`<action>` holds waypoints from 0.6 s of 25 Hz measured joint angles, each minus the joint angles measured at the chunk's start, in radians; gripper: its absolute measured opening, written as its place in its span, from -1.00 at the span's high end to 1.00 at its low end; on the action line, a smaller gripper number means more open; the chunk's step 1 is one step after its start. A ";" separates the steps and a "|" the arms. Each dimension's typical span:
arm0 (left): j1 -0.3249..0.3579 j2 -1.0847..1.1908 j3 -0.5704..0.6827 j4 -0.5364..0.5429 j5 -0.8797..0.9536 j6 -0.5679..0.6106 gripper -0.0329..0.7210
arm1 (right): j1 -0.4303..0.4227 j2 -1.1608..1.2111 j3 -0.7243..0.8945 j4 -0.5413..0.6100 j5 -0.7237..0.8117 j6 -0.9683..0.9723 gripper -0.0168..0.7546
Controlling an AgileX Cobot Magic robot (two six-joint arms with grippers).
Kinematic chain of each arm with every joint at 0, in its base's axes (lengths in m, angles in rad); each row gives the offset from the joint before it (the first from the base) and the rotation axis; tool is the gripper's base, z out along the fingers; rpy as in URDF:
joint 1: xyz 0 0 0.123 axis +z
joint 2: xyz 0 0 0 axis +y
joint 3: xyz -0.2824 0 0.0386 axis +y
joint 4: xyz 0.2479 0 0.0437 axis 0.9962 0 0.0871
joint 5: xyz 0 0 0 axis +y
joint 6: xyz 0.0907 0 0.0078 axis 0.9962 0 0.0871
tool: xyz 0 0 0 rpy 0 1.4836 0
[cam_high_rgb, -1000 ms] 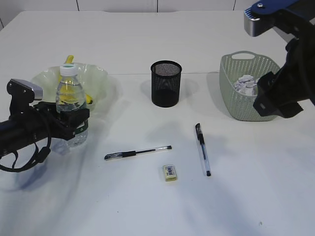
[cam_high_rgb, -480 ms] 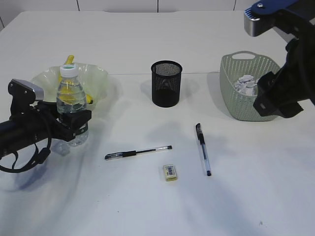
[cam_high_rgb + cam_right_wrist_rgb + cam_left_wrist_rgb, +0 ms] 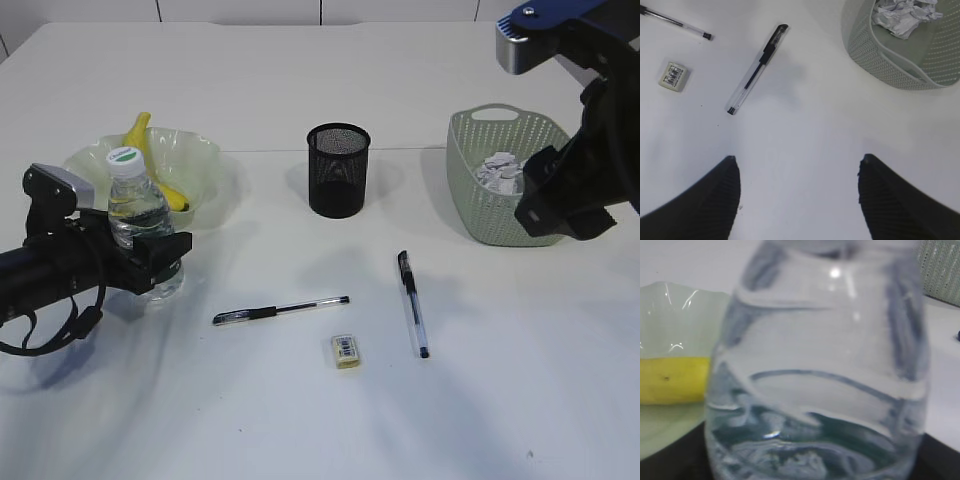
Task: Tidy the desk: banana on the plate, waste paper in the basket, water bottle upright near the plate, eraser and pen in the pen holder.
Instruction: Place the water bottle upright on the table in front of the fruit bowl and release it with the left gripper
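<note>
While low, left pincer [image 3: 150, 262] around bottle [image 3: 140, 215].

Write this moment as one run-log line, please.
water bottle: upright by plate | banana: on plate | pens, eraser: on table | right tool: open

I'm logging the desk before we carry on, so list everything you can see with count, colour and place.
water bottle: one, clear with a white and green cap, upright beside the plate, far left.
plate: one, pale green, back left.
banana: one, yellow, on the plate.
pen holder: one, black mesh, centre back.
basket: one, grey-green, right.
waste paper: white, in the basket.
pens: two, lying on the desk.
eraser: one, yellow, front centre.
left gripper: black, around the bottle.
right gripper: black fingers apart, raised above the desk.
</note>
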 joint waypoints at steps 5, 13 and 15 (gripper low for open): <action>0.000 0.000 0.000 0.000 0.000 0.000 -0.67 | 0.000 0.000 0.000 0.000 0.000 0.000 -0.47; 0.000 -0.036 0.000 0.000 0.001 -0.023 -0.68 | 0.000 0.000 0.000 0.000 0.000 0.000 -0.47; 0.000 -0.057 0.000 0.000 0.001 -0.026 -0.71 | 0.000 0.000 0.000 0.000 0.000 0.000 -0.47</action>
